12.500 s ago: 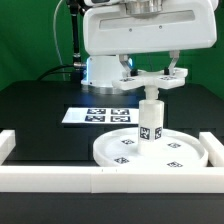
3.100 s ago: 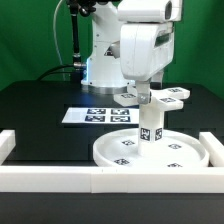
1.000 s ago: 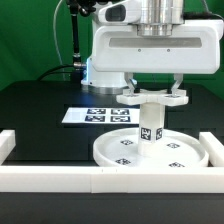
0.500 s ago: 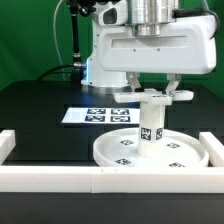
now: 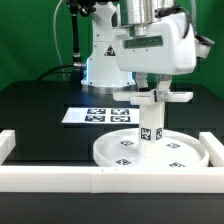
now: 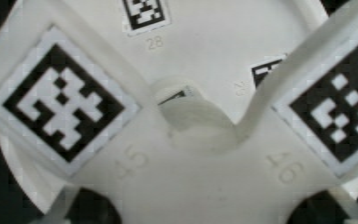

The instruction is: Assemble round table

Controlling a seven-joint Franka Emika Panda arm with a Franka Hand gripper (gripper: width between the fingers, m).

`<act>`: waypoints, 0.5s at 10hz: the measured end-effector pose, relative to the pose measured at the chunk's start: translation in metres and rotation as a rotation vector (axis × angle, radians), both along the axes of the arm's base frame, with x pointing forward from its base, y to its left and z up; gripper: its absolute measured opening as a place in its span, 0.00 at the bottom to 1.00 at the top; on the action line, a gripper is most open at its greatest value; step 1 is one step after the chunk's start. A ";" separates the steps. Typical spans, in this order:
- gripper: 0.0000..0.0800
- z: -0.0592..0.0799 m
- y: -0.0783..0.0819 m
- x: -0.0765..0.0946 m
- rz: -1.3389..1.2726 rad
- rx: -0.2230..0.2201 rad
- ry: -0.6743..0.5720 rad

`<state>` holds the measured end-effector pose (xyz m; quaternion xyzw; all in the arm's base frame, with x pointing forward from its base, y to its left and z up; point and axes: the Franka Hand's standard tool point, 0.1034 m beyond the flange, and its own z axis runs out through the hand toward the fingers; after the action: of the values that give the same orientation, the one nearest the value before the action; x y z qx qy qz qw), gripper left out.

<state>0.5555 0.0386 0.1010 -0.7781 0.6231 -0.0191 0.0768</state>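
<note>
Cross-shaped piece (image 5: 153,96) between jaws, atop post (image 5: 150,123)

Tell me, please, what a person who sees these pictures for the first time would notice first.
The eye goes first to the big white robot arm's gripper at the upper right of the exterior view, over the flat white cross-shaped piece on top of the short white cylindrical post. That post stands upright on the large white rimmed round disc, just behind the white border wall. In the wrist view the cross fills the picture with its bold black-white square tags.

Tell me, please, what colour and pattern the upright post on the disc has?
White post with small black-and-white square tags; clearest in the exterior view.
</note>
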 end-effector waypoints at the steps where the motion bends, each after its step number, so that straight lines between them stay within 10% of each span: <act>1: 0.55 0.000 0.000 0.000 -0.107 0.024 0.008; 5: 0.55 0.000 0.000 0.001 -0.386 0.071 0.035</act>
<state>0.5561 0.0381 0.1012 -0.6411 0.7623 0.0018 0.0885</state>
